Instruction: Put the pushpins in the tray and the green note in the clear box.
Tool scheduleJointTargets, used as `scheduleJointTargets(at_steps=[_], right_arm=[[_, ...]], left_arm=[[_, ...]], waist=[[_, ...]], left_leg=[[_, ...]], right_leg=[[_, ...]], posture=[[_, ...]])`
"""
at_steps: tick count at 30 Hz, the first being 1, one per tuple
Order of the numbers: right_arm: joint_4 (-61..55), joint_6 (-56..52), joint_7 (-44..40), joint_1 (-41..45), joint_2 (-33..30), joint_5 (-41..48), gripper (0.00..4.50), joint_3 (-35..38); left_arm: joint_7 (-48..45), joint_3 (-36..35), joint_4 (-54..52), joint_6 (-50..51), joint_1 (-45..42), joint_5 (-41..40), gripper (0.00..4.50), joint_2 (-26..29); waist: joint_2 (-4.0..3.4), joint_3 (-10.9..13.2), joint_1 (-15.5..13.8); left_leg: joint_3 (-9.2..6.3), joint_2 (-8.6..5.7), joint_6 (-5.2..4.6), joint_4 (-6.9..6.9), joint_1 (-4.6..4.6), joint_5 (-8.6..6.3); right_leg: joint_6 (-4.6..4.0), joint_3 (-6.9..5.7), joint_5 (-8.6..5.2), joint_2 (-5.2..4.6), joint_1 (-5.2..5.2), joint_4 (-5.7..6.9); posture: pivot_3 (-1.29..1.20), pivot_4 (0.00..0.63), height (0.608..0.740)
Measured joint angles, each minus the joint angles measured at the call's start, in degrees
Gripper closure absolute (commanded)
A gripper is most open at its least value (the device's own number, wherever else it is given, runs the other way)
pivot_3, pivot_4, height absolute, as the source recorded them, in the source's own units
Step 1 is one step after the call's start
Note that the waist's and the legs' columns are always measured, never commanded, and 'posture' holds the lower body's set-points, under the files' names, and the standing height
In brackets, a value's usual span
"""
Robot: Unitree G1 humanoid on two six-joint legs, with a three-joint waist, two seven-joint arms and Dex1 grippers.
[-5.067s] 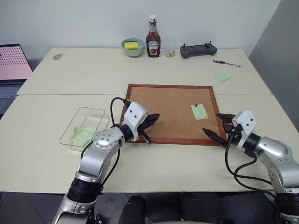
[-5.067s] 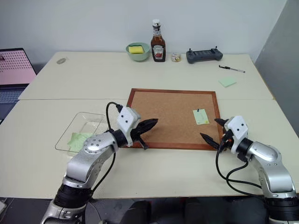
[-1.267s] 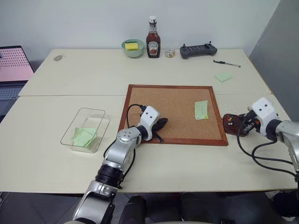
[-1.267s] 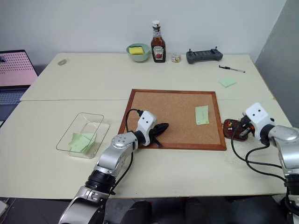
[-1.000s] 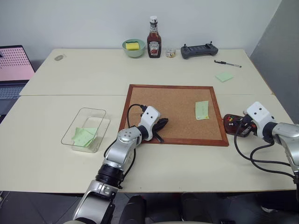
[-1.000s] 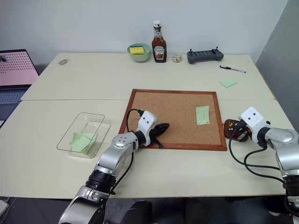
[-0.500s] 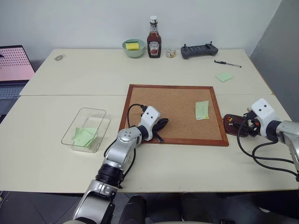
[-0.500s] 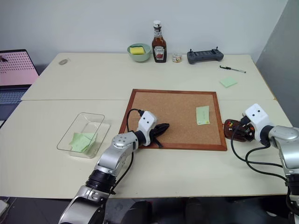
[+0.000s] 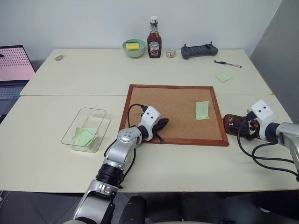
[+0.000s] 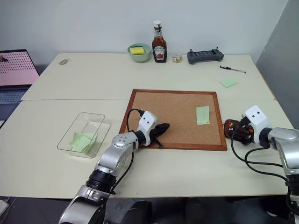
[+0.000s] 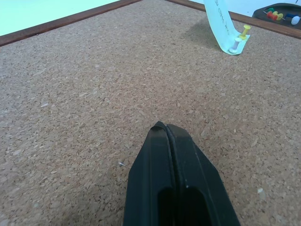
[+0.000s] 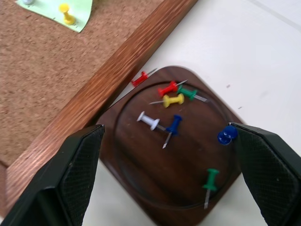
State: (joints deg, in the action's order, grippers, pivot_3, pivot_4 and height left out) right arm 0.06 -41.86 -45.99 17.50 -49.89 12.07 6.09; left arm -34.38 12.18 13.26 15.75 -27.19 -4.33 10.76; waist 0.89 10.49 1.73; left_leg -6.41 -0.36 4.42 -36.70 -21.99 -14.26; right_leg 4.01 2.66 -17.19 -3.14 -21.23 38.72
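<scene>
The green note (image 9: 202,110) lies on the right part of the corkboard (image 9: 173,107), with a yellow pushpin (image 11: 243,31) and a white one stuck in its end. To the right of the board sits the dark brown tray (image 12: 188,179) holding several pushpins, among them a blue one (image 12: 227,135) beside one finger; a red pin (image 12: 141,78) lies on its rim. My right gripper (image 12: 171,141) hangs open just over the tray. My left gripper (image 9: 162,125) rests shut and empty on the board's near-left part. The clear box (image 9: 100,135) at the left holds green slips.
Along the far edge of the table stand a green bowl (image 9: 132,47) with a yellow sponge, a ketchup bottle (image 9: 153,37) and a black controller (image 9: 198,50). A pen (image 9: 228,64) and a green pad (image 9: 224,77) lie at the far right. A laptop (image 9: 11,65) is at the left.
My right gripper has moved, still open, over the tray, and its wrist has rolled a little. The left arm has moved down and a little sideways.
</scene>
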Motion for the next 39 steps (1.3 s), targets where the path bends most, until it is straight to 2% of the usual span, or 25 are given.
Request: scheduleJointTargets(at_steps=[12, 21, 28, 37, 38, 39], right_arm=[[0.1, -1.1, -0.2, 0.1, 0.0, 1.0, 0.04, 0.0], [-4.6, -0.1, -4.1, 1.1, 1.3, 7.8, 0.04, 3.1], [-6.0, 2.6, -3.4, 3.3, 7.0, 7.3, 0.04, -3.2], [5.1, 11.9, -0.2, 8.5, 12.2, 1.5, 0.04, -8.0], [6.1, 12.7, -0.1, 8.8, 12.3, 0.9, 0.4, -8.2], [6.9, 13.1, -0.1, 8.9, 12.3, 0.4, 0.41, -8.3]], left_arm=[[0.0, 0.0, 0.1, -0.3, 0.0, 0.3, 4.5, -0.1], [0.0, 0.0, 0.1, -0.2, 0.0, 0.3, 4.5, 0.0], [0.0, 0.0, 0.0, -0.2, 0.0, 0.3, 4.5, 0.0], [0.3, 0.0, -0.5, -0.1, 0.4, 0.3, 4.5, 0.0], [0.5, 0.0, -0.5, -0.1, 0.4, 0.3, 4.5, 0.0], [0.5, 0.0, -0.6, -0.1, 0.5, 0.3, 4.5, 0.0]], waist=[[-0.01, 0.0, 0.0], [-0.01, 0.0, 0.0], [0.0, 0.0, 0.0], [-0.01, 0.0, 0.1], [-0.01, 0.0, 0.1], [-0.01, 0.0, 0.1]], left_leg=[[0.0, 0.0, 0.0, 0.0, 0.0, 0.0], [-0.01, 0.01, 0.0, 0.0, 0.02, 0.0], [-0.02, 0.02, 0.0, 0.0, 0.03, 0.0], [-0.03, 0.01, 0.0, 0.01, 0.03, 0.0], [-0.03, 0.01, 0.0, 0.01, 0.03, 0.0], [-0.03, 0.01, 0.0, 0.01, 0.03, 0.0]], right_leg=[[0.01, 0.0, 0.0, 0.0, 0.01, -0.01], [0.03, -0.02, -0.01, 0.01, 0.03, -0.01], [0.03, -0.03, -0.01, 0.01, 0.04, -0.04], [0.02, -0.03, 0.0, 0.01, 0.02, -0.02], [0.02, -0.03, 0.0, 0.0, 0.02, -0.02], [0.02, -0.04, 0.0, 0.01, 0.01, -0.02]], posture=[[0.0, 0.15, 0.74], [0.0, 0.15, 0.74], [0.0, 0.15, 0.74], [0.0, 0.15, 0.74], [0.0, 0.15, 0.74], [0.0, 0.15, 0.74]])
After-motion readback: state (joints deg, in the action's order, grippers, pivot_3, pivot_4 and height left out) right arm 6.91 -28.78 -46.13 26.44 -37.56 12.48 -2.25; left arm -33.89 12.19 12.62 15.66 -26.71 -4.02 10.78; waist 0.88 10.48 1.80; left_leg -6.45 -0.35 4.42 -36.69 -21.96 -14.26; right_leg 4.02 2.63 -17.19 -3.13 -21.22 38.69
